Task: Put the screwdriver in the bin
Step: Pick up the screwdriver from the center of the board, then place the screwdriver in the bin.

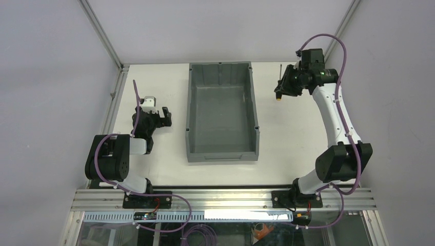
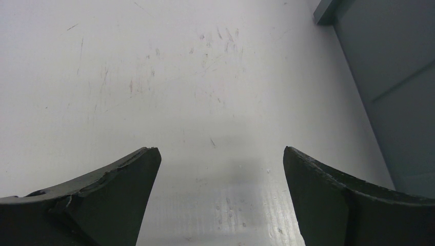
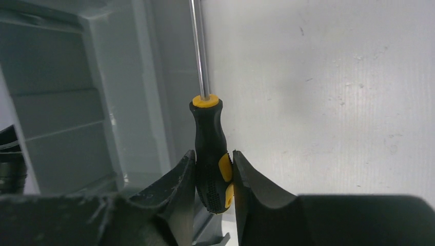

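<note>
From above, the right pincer sits near the far right corner of the bench, clamped on the screwdriver, just right of the bin. The left pincer rests near the left edge. The left wrist view shows its jaws apart over bare bench. The right wrist view shows the handle gripped low, with the shaft pointing away beside the bin wall. The step should go best by lifting clear of the rim, carrying left, and releasing over the bin's middle.

A glossy metal shaft and a matt black knurled handle are seen on the screwdriver. The bin is smooth grey plastic; the white table is matt, scratched.
</note>
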Robot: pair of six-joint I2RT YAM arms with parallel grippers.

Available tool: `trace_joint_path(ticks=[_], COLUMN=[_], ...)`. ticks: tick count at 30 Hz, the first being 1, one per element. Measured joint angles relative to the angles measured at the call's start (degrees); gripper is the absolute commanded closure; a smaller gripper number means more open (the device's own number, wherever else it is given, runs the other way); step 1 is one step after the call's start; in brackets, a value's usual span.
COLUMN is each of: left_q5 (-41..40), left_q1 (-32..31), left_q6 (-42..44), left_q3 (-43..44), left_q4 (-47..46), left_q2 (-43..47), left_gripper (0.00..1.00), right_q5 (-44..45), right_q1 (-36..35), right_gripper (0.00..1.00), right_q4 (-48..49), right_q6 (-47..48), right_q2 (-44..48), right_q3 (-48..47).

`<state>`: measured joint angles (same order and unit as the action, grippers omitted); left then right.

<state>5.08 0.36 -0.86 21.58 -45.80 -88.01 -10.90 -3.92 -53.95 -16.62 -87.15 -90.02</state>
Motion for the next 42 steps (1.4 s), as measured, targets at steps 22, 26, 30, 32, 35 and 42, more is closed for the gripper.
trace_joint_path(ticks=[22,26,30,32,35,42], left_q5=[0.0,0.0,0.0,0.0,0.0,0.0], left_q1=[0.0,0.0,0.0,0.0,0.0,0.0], left_q6=[0.0,0.0,0.0,0.0,0.0,0.0], left_q3=[0.0,0.0,0.0,0.0,0.0,0.0], left_q4=[0.0,0.0,0.0,0.0,0.0,0.0], left_q2=[0.0,0.0,0.0,0.0,0.0,0.0], left_gripper=[0.01,0.01,0.01,0.01,0.01,0.01], right_q5=[1.9,4.2,6.7,8.3,10.7,14.9], right_q1=[-19.0,-22.7,-26.0,-27.4,-29.2,-31.4], right_gripper=[1.00,1.00,1.00,1.00,1.00,1.00], right_q4=[-2.0,-2.1,-2.1,-2.4,-2.5,-3.1], right_q6=[-10.8,-12.4,-13.9,-14.6,-15.6,-17.4], right_q2=[-3.5,-7.1,-11.5,-13.7,-17.0,-24.6], right_q3=[-13.5,-14.4,-15.4,-16.2,-17.3,-19.3])
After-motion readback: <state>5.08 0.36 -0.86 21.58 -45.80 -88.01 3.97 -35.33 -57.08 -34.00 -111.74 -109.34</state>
